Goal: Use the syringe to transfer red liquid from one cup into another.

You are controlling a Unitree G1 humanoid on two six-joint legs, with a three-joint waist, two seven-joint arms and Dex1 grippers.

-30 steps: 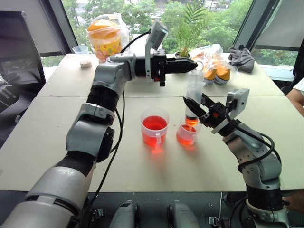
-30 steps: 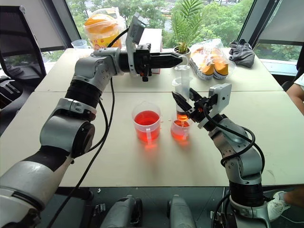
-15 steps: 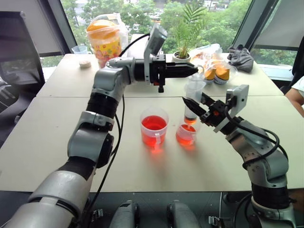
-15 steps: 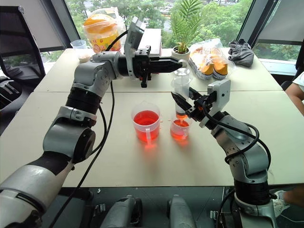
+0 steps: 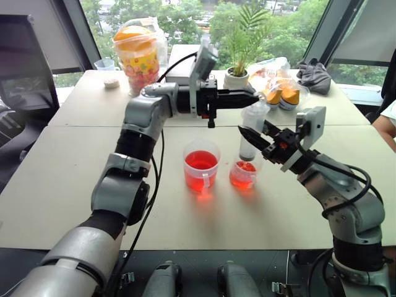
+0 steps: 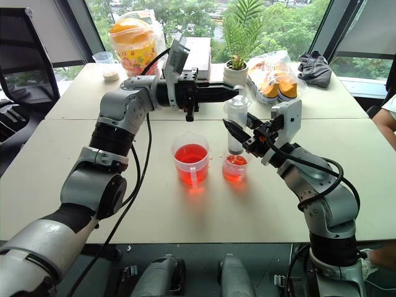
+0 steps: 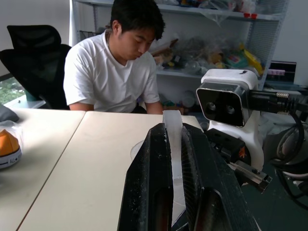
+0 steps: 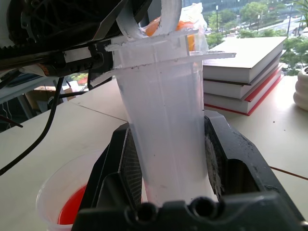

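currently the syringe (image 6: 236, 127) stands upright over the smaller cup (image 6: 234, 167), its tip pointing down into the cup's mouth. right gripper (image 6: 238, 132) is clamped around the syringe barrel about mid-height; the right wrist view shows both black fingers (image 8: 129, 166) pressed against the clear barrel (image 8: 166, 130). left gripper (image 6: 230, 91) reaches in level from the robot's left and is clenched on the plunger's top; in the left wrist view a pale plastic strip (image 7: 173, 149) sits pinched between its fingers (image 7: 151, 178). the plunger looks pushed almost fully in, its flange just above the barrel's flange. the barrel reads clear, no red visible in it.

red liquid (image 6: 191, 154) sits in the larger cup (image 6: 190, 159), with its small handle facing the robot, roughly half full. that cup is just beside the smaller cup, on the robot's left of it, not touching as far as i can tell. the smaller cup holds a shallow layer of red too (image 5: 245, 167).

both cups are on the near white table (image 6: 74, 185). on the far table (image 5: 93, 93): a tub of orange snacks (image 5: 137, 49), a potted plant (image 5: 238, 55), a stack of books (image 8: 240, 72), bagged orange-lidded containers (image 6: 272, 86), a grey cloth (image 6: 314, 68). a person in a white t-shirt (image 7: 113, 72) sits at the table's end.
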